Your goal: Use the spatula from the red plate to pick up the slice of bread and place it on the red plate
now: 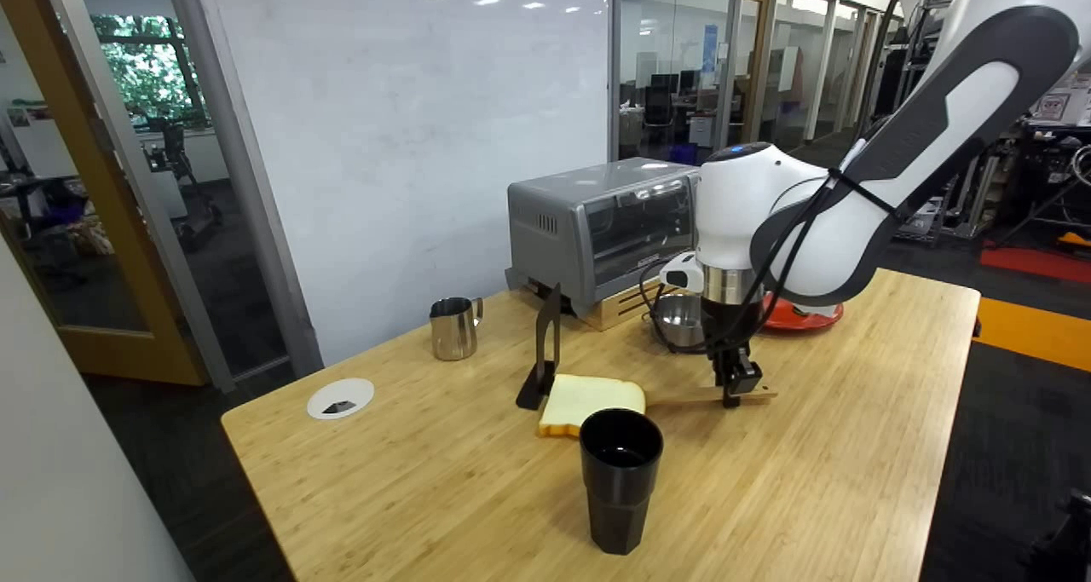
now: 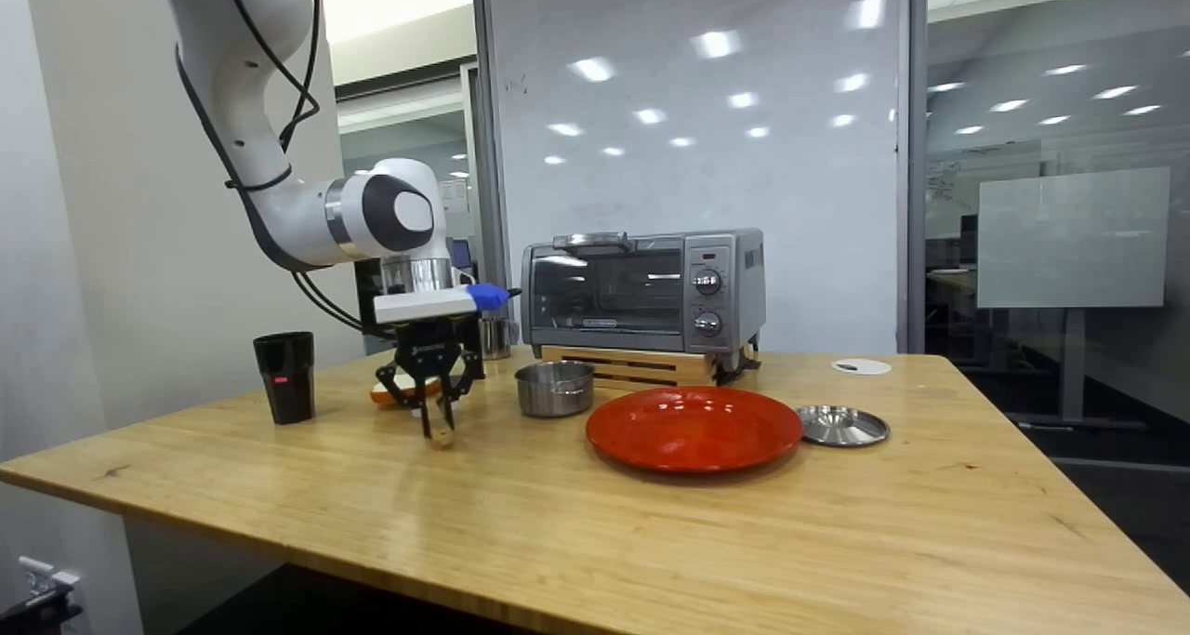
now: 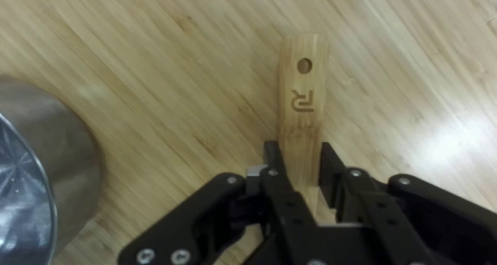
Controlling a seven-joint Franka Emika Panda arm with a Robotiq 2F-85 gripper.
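Far L in an exterior view, a white disc (image 1: 343, 390) lies flat on the worktop (image 1: 443, 480), w/ a dark patch. Then a metal pitcher (image 1: 452, 331), upright, handle to the R. Next a black stand (image 1: 533, 388), its base just beside the slice of bread (image 1: 588, 399); can't tell if they touch. Bread's flat on the worktop. A tall black cup (image 1: 620, 492) stands upright on the nr side, covering a corner of the slice from here. Behind, a grey toaster oven (image 1: 601, 233) sits on a slatted wooden rack (image 1: 618, 311). Next a small metal bowl (image 1: 679, 335), partly hidden by my arm (image 1: 733, 216).

Then my claw (image 3: 299, 146): pointing down, clenched on the spatula (image 3: 303, 119) by its handle, a finger (image 3: 275, 156) against each side. In wrist view the handle's end, w/ a hole & a dark mark, sticks out past the fingertips. Other way, the spatula runs L to the bread's edge; blade's hidden, can't tell if it's under the slice.

Farther R, the red plate (image 2: 693, 430) is on the worktop, apart from spatula & bread. Just R of it, a shiny metal disc (image 2: 841, 426); can't tell if touching.
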